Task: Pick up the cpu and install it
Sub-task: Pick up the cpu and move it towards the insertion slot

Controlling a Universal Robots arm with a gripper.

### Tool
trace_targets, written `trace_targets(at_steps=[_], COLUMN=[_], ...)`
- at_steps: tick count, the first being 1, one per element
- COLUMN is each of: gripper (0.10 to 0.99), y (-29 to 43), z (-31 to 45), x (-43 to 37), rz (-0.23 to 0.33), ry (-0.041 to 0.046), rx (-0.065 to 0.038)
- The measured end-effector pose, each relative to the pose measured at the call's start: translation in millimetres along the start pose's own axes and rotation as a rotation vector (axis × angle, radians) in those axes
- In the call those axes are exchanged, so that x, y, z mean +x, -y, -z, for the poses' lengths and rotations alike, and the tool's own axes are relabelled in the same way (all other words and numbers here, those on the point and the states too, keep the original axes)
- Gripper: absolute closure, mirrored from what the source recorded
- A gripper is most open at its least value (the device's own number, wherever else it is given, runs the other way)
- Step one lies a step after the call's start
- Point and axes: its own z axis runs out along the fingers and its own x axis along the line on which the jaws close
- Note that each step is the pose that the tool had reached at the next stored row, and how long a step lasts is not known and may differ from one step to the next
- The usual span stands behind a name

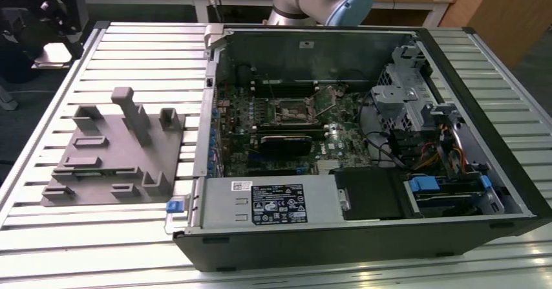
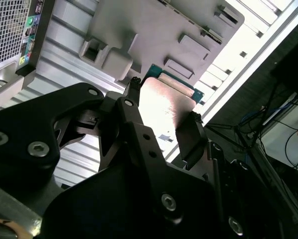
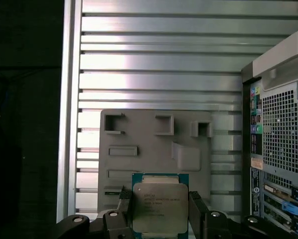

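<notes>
The gripper [image 3: 159, 199] hangs at the upper left of the exterior view, out past the edge of the slatted table [image 1: 129, 37]. Its two black fingers [image 3: 125, 199] are drawn in onto opposite edges of the cpu [image 3: 159, 211], so the claw is still mostly open and the chip is its only load. Holding it by the edges keeps the silver lid and the green board free (sensible, I judge, for a part whose underside should not be touched). In both wrist views the chip hangs clear of the grey fixture [image 1: 112, 153], lifted well away from it. That block lies at the exterior view's left, its upright tabs and pockets shaped, it seems, to present parts for picking. To its right the computer case [image 1: 345, 250] lies on its side with the panel off, so the motherboard faces upward and can be reached from above. Near the board's middle sits a square metal-framed socket [image 1: 289, 111], well apart from the held chip.
</notes>
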Motion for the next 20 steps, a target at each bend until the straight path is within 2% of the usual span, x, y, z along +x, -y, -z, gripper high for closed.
trace_targets(at_steps=[20], gripper=[0.549], y=[0.0], z=[0.1], x=[-24.2], rz=[0.000], ry=[0.0000], rx=[0.000])
